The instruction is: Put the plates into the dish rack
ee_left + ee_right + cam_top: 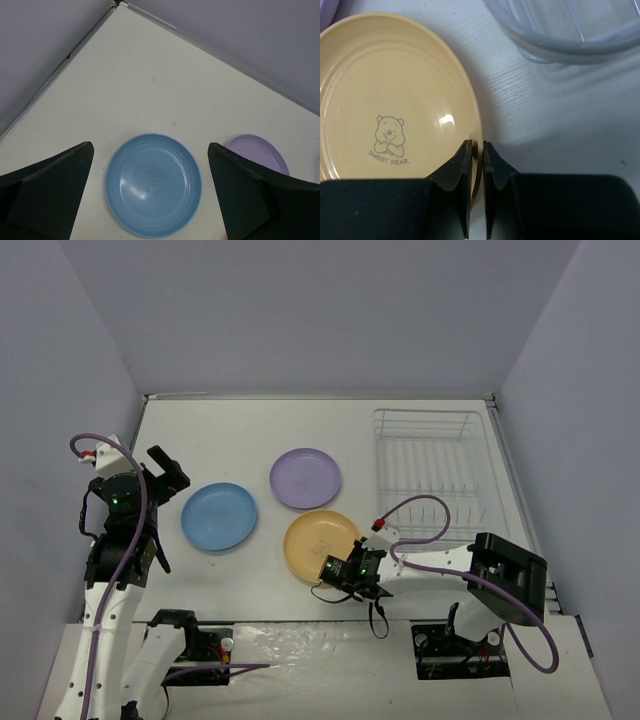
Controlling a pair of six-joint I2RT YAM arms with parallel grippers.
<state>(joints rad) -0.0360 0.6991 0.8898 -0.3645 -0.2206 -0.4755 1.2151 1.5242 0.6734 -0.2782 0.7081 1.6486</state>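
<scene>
The orange-yellow plate (318,543) lies near the table's front middle; in the right wrist view (390,100) it shows a bear print. My right gripper (347,570) (476,150) is shut on its right rim, one finger inside and one outside. The blue plate (219,516) (153,183) lies flat at left. My left gripper (165,472) (150,200) is open and empty, above and just left of it. The lavender plate (305,478) (260,152) lies behind the others. The wire dish rack (430,475) stands at right, holding nothing; its rim shows in the right wrist view (570,35).
Grey walls enclose the white table (230,435) on three sides. The right arm's purple cable (420,505) loops over the rack's front left corner. The left arm's base and cables sit at the near left edge.
</scene>
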